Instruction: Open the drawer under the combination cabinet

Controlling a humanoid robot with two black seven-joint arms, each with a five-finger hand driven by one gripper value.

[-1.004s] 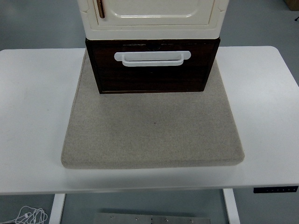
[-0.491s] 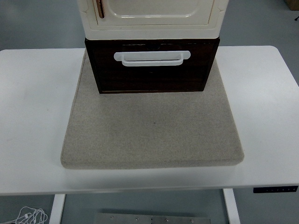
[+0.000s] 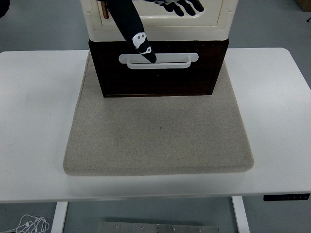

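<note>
Half a second ago nothing stood in front of the cabinet; now the left hand [image 3: 182, 7] shows at the top edge, black with white marks, its small fingers [image 3: 171, 8] spread loose and gripping nothing. One long black finger [image 3: 133, 28] slants down across the cream cabinet [image 3: 214, 30], and its tip lies over the white handle [image 3: 170, 60]; whether it touches cannot be told. The dark brown drawer [image 3: 160, 80] has not moved. It sits shut, directly under the cabinet, at the far end of the beige mat [image 3: 158, 138] on the white table [image 3: 34, 121].
</note>
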